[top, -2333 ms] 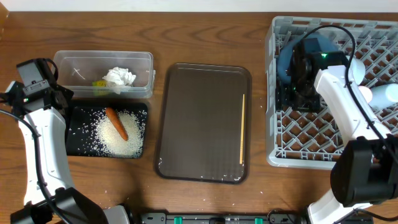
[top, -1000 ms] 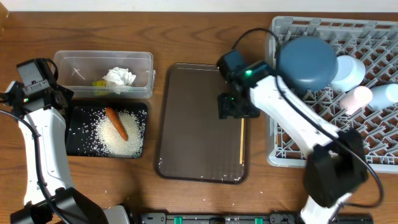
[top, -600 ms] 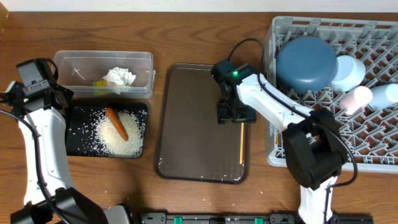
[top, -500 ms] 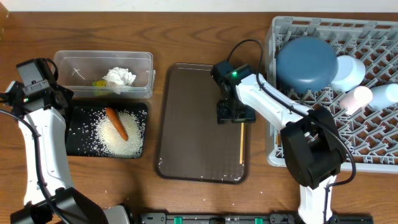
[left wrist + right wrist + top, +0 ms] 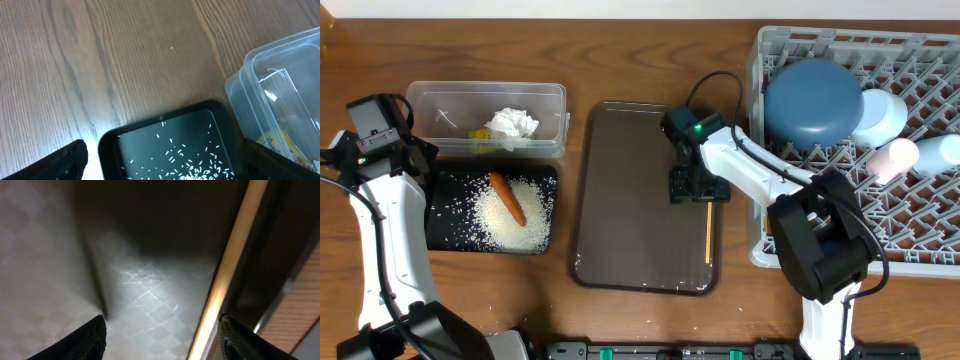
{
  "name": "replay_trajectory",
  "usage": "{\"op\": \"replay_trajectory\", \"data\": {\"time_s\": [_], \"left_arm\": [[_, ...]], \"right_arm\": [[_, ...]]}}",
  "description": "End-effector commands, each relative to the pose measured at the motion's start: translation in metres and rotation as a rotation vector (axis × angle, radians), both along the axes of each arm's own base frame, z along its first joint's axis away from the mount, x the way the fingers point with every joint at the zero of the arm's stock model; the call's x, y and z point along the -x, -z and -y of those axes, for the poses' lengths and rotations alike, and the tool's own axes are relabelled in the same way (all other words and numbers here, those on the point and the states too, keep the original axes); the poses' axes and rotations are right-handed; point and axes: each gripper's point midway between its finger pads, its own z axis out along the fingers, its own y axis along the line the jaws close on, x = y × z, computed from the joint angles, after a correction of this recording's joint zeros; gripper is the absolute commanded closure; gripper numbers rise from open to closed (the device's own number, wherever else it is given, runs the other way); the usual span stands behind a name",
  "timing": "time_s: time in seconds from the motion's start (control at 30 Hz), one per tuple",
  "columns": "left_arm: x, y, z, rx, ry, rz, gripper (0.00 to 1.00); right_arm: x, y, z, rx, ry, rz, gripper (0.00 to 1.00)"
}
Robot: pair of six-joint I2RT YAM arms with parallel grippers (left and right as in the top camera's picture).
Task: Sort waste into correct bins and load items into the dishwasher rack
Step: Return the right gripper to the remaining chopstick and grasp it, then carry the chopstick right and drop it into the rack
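Step in hand, by my reading: lifting the chopsticks (image 5: 708, 222), which lie along the right rim of the brown serving tray (image 5: 630, 200) at mid-counter, just beside the dishwasher rack (image 5: 880, 225) at the counter's right edge. The right gripper (image 5: 165, 335) hangs low over their end toward the far edge, jaws part-open, gripping nothing. The wrist view puts the stick between the fingers, nearer the right one. To do it well: centre the jaws across the stick, descend to the tray floor, close squarely so both sticks rise together. The left gripper (image 5: 167, 162) is wide open and empty, over the black tray (image 5: 140, 150) beside the clear tub (image 5: 280, 85). Poor view: the pair reads as one pale line, possibly two stacked. The fingertips are in view near the frame's bottom.
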Motion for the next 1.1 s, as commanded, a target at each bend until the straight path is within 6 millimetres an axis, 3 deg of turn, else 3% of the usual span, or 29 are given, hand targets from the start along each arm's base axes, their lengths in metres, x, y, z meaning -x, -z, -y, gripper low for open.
{"op": "replay_trajectory", "data": {"time_s": [0.0, 0.07, 0.23, 0.27, 0.43, 0.6, 0.73, 0.83, 0.93, 1.07], "left_arm": [[0.003, -0.001, -0.003, -0.011, -0.025, 0.001, 0.03], [0.003, -0.001, -0.003, -0.011, -0.025, 0.001, 0.03], [0.003, -0.001, -0.003, -0.011, -0.025, 0.001, 0.03], [0.003, -0.001, -0.003, -0.011, -0.025, 0.001, 0.03], [0.003, -0.001, -0.003, -0.011, -0.026, 0.001, 0.03], [0.003, -0.001, -0.003, -0.011, -0.025, 0.001, 0.03], [0.003, -0.001, -0.003, -0.011, -0.025, 0.001, 0.03], [0.003, -0.001, -0.003, -0.011, -0.025, 0.001, 0.03], [0.003, -0.001, -0.003, -0.011, -0.025, 0.001, 0.03], [0.003, -0.001, -0.003, -0.011, -0.025, 0.001, 0.03]], "right_arm": [[0.004, 0.013, 0.006, 0.016, 0.024, -0.026, 0.33], [0.006, 0.016, 0.007, 0.015, 0.031, -0.026, 0.43], [0.007, 0.017, 0.004, 0.004, 0.048, -0.028, 0.96], [0.006, 0.016, 0.004, 0.001, 0.047, -0.026, 0.99], [-0.003, 0.004, 0.000, -0.039, 0.011, -0.009, 0.99], [-0.033, -0.056, -0.003, -0.173, -0.048, 0.075, 0.99], [-0.057, -0.126, 0.020, -0.220, -0.071, 0.221, 0.99], [-0.067, -0.173, 0.053, -0.233, -0.077, 0.336, 0.99], [-0.066, -0.200, 0.088, -0.224, -0.044, 0.401, 0.99], [-0.058, -0.211, 0.117, -0.224, 0.001, 0.396, 0.99]]}}
